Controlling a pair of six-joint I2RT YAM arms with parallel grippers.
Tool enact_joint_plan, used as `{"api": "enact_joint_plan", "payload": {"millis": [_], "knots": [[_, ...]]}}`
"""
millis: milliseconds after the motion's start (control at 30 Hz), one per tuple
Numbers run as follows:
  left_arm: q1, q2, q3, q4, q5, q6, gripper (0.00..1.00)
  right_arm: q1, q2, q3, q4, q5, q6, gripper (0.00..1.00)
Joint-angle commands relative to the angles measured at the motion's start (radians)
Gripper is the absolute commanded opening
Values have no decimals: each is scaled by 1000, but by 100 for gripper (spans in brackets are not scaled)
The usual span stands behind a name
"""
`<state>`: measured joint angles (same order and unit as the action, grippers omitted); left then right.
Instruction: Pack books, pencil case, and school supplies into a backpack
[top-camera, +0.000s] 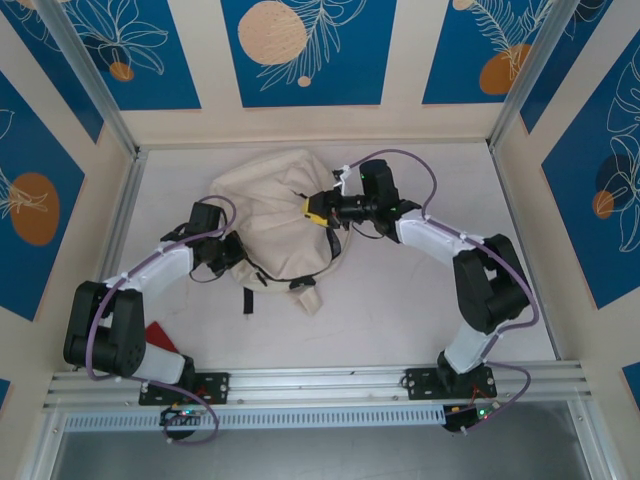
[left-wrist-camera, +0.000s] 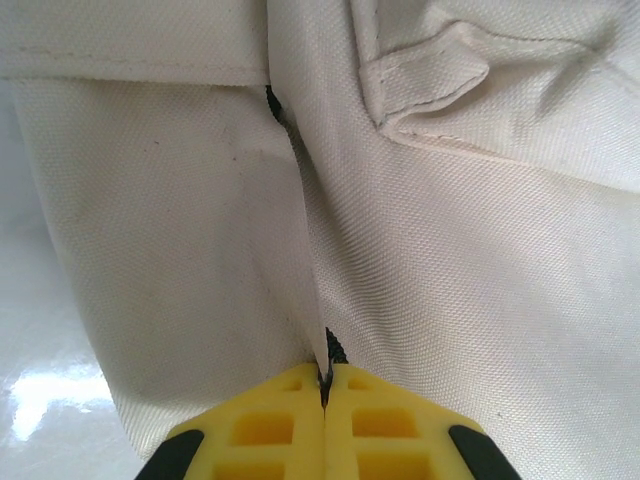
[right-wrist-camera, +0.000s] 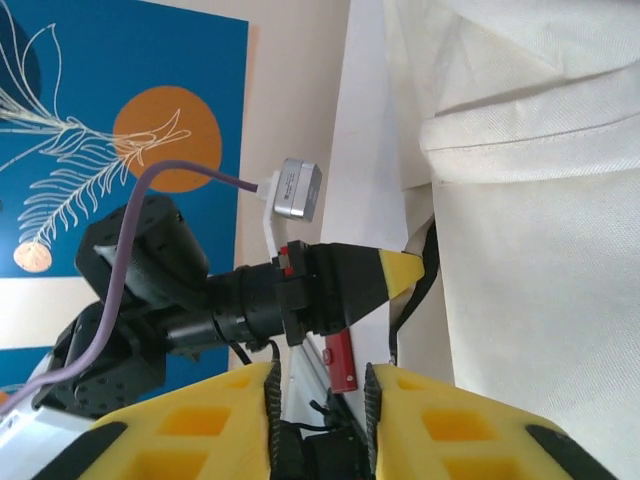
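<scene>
Left gripper (left-wrist-camera: 325, 378) is pinched tight on a fold of the cream backpack (top-camera: 275, 215) straight ahead of it; right gripper (right-wrist-camera: 320, 380), jaws slightly apart and empty, has the bag just beside it; by my judgement the bag is being closed, with the packing done.

Open room near right, crowded centre
I see bare table (top-camera: 385, 295) right of the backpack (top-camera: 270, 200); left arm (top-camera: 150, 270) and right arm (top-camera: 445, 238) flank it.
</scene>
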<state>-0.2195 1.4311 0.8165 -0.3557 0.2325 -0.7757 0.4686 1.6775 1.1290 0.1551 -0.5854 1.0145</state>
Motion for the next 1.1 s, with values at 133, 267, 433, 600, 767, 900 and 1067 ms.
{"api": "enact_joint_plan", "payload": {"millis": [133,267,433,600,767,900,1067], "knots": [[10,14,-3,28,26,3,0,12,-117,-13,-385,393,-187,27],[6,18,-1,27,28,5,0,46,-74,25,-483,447,-229,31],[-6,19,1,25,30,-2,0,168,29,142,-584,486,-300,35],[-15,12,1,22,28,-6,0,270,119,215,-653,530,-336,36],[-21,7,4,20,38,-5,0,233,213,226,-727,636,-324,36],[-32,5,1,30,67,-2,0,172,286,238,-747,704,-349,35],[-53,3,-7,64,116,-5,0,114,324,289,-789,813,-376,35]]}}
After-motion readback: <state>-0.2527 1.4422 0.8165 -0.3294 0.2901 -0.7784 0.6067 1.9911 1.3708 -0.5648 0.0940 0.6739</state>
